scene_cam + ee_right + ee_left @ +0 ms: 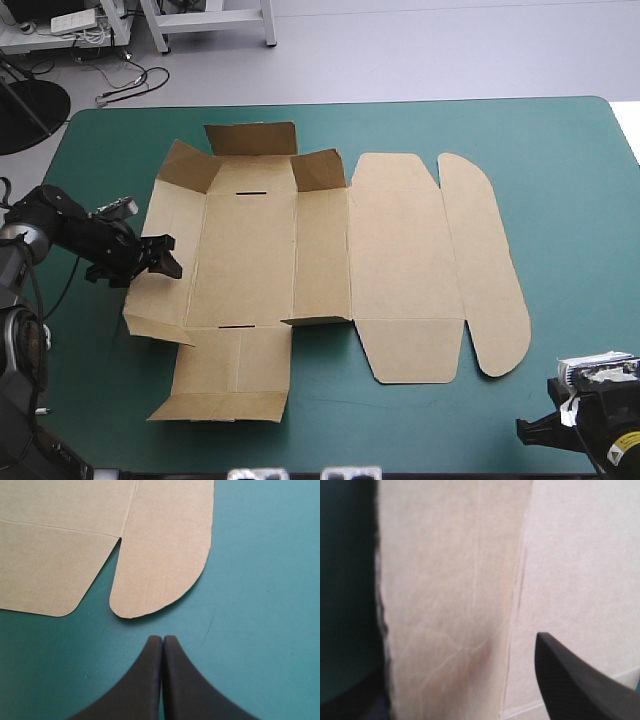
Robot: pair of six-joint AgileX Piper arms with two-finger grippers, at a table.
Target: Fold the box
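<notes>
Down at the tabletop's (560, 150) near right corner sits the right hand (530, 428), well apart from the box (300, 240). That brown box lies across the middle of the teal-green tabletop, mostly flat. Its lid (400, 240) and rounded flap (490, 270) lie spread toward the right edge. The left wall (175, 215) and the pieces at the far left corner are raised, and another panel stretches toward the near edge. At the left wall's outer edge is the left hand (160, 255), reaching in from the tabletop's left edge.

From the left wrist, the left hand (457, 655) is released, its black fingers (580, 685) standing wide apart. The box's raised left wall (450, 605) fills the space between them, and a strip of teal-green tabletop (345, 580) shows beside the wall's edge.

From the right wrist, the right hand (162, 640) is clenched on nothing, its black fingers (185, 680) meeting in one pointed arch. It is over bare tabletop (260, 580). The box's rounded flap (165, 545) lies flat just ahead of the fingertips, apart from them.
</notes>
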